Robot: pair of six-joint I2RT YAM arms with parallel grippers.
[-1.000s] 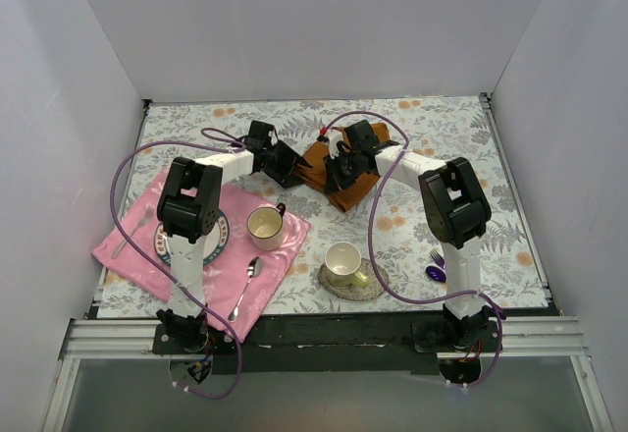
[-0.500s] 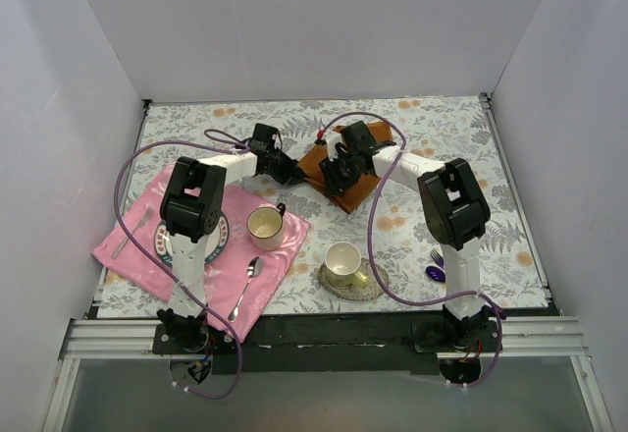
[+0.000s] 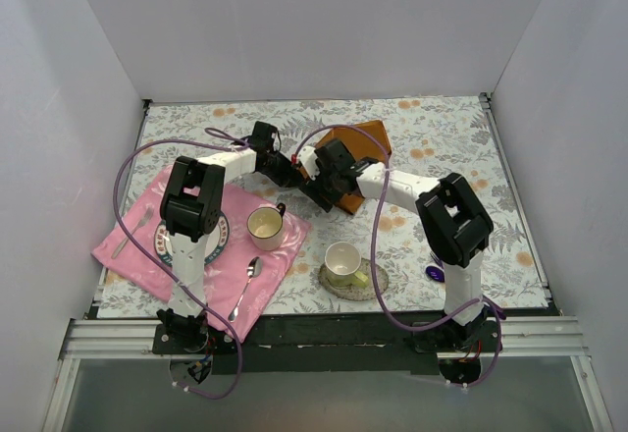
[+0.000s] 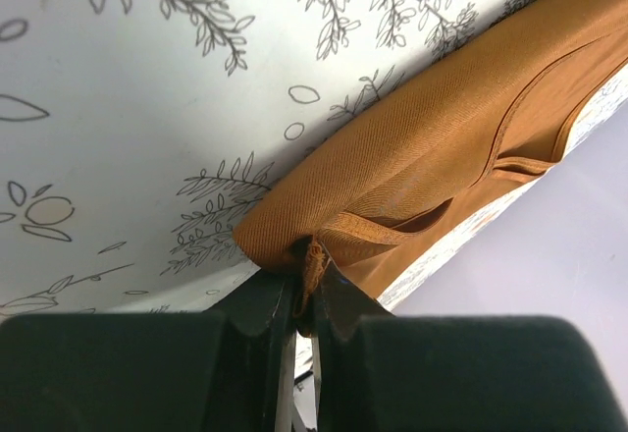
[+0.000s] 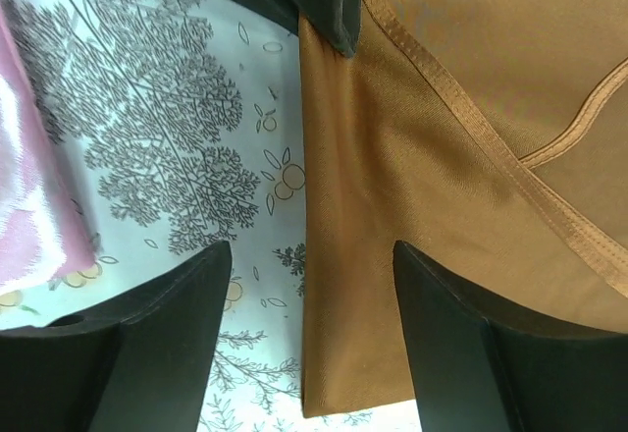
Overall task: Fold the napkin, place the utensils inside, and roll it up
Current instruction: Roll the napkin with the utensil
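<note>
Left end effector is pinched tight on a hemmed corner of the napkin, and the rust-orange cloth's rounded edge curves away from it across the floral surface. Right end effector has its fingers spread apart and grips nothing. It hangs above the napkin's edge, with one finger over the cloth and the other over bare surface. From the top view the napkin lies with its layers overlapping at about 12 o'clock from the surface's middle, and both end effectors meet at its 7 o'clock corner. The utensils sit well apart at 4 o'clock beside the right arm, with only a purple bit showing. At 8 o'clock a pink cloth carries a plate, a cup and a silver spoon. A second cup stands on a saucer near 6 o'clock.
</note>
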